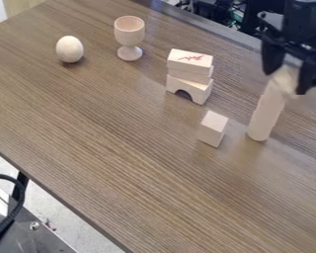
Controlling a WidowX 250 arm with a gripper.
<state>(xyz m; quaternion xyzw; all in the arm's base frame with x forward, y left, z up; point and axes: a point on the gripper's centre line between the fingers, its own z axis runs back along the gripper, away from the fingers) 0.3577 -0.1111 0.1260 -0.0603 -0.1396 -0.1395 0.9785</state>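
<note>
The claw (287, 83) grasps a pale piece (286, 79) at the top of a cylinder (265, 116), near a block (213, 129); steady, even pressure should limit tipping.

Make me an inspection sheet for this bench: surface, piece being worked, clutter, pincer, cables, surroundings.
Surface: brown wood-grain tabletop.
Piece being worked: short pale piece in the pincer, on top of a pale rod standing on end.
Clutter: ball; upright cup; block stack, arch at its bottom, red mark on top; small block between stack and rod.
Pincer: at the rod's top; gripping the short pale piece.
Cables: black cable, lower left.
Surroundings: pale floor at lower left; dark equipment beyond the far edge.
</note>
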